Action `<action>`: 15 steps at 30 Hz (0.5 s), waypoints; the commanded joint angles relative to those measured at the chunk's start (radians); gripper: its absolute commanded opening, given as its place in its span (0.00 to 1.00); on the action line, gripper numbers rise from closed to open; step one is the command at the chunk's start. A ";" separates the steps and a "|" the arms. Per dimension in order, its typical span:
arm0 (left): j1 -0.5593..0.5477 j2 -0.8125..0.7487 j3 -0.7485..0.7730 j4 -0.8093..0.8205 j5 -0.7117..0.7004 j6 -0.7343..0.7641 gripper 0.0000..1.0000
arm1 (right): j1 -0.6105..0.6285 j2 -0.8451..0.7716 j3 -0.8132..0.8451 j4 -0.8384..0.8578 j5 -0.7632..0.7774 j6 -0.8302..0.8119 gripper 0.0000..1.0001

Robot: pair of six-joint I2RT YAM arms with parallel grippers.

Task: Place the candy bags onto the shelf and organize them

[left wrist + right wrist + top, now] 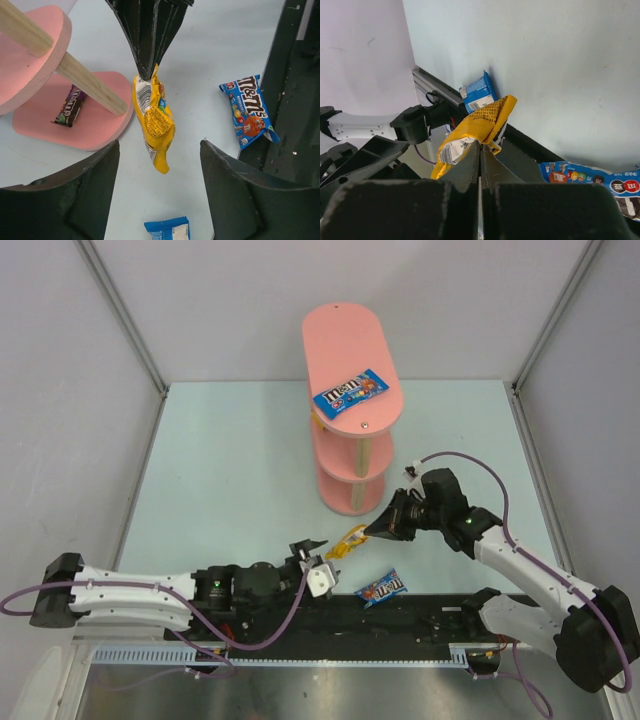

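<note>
Dangling by its top edge, yellow glossy candy packet (154, 120) hangs over pale blue tabletop (230, 460), near tall pink three-tier shelf (345, 350). Right gripper (146, 72) pinches it; left gripper (160, 146) gapes either side, not touching. Risk: slick film slips if left tugs off-centre

White letters say "m&m's" on the far blue bag (349, 392), which lies on the top board of the pink shelf (345, 335), and on the near blue bag (248, 107) on the table (230, 470).
</note>
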 commanded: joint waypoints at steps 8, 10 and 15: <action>-0.014 0.055 0.021 0.023 -0.073 0.039 0.83 | -0.006 0.013 0.047 0.104 -0.164 0.107 0.00; -0.016 0.063 0.025 0.028 -0.079 0.043 0.84 | -0.003 0.008 0.049 0.115 -0.171 0.112 0.00; -0.016 0.084 0.036 0.060 -0.088 0.059 0.85 | 0.016 0.013 0.047 0.107 -0.171 0.116 0.00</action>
